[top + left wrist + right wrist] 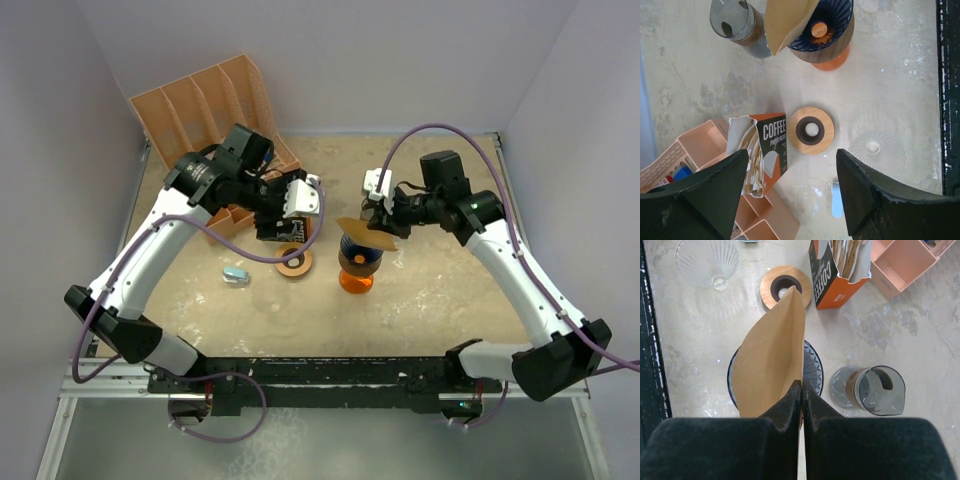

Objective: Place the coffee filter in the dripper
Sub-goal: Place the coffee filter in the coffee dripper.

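Brown paper filter (365,228) hangs just over the dark dripper (358,262), seemingly lined up for lowering; left wrist view shows the left gripper (791,155) spread, empty, clear above the filter box (774,150); right wrist view shows the right gripper (802,385) pinching the filter's edge so the folded sheet dangles free.

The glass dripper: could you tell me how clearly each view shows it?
Top view: the glass dripper almost vanishes into the table; left wrist view: ribs faint, low contrast; right wrist view: ribs sharpest, top edge crops it.
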Motion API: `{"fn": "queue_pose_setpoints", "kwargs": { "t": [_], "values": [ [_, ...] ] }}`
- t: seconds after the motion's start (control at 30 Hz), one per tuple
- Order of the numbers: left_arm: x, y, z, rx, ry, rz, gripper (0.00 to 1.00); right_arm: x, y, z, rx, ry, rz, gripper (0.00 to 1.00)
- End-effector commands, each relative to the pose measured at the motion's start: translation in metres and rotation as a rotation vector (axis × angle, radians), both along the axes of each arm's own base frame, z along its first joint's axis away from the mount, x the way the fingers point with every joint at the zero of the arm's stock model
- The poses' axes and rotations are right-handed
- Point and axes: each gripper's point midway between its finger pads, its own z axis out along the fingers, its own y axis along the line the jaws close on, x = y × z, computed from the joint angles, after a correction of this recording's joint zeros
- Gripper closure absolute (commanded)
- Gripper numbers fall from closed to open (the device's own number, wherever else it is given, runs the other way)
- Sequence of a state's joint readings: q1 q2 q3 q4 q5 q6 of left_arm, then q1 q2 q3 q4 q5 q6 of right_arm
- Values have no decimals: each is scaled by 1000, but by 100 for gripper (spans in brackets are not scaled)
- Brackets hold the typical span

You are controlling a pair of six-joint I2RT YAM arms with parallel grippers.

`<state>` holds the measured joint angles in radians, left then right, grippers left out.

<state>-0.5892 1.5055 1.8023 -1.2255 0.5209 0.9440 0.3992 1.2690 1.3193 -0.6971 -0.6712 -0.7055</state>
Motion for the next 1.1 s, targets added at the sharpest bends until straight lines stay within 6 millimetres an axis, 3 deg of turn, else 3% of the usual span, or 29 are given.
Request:
{"fn": "queue_pose_setpoints", "kwargs": {
  "t": [0.0,0.2,0.6,1.07],
  "values": [
    [-11,-11,6,-71,15,-42,32,7,5,17,29,-37,-12,94],
    [-21,-19,9,-90,25,-80,33,6,4,16,31,-33,-21,88],
    [-32,-33,-6,-50,60,-137,33,0,3,12,44,4,-37,74],
    [-60,-62,-6,-36,46,-294,34,5,0,9,50,34,-57,66]
  ]
}}
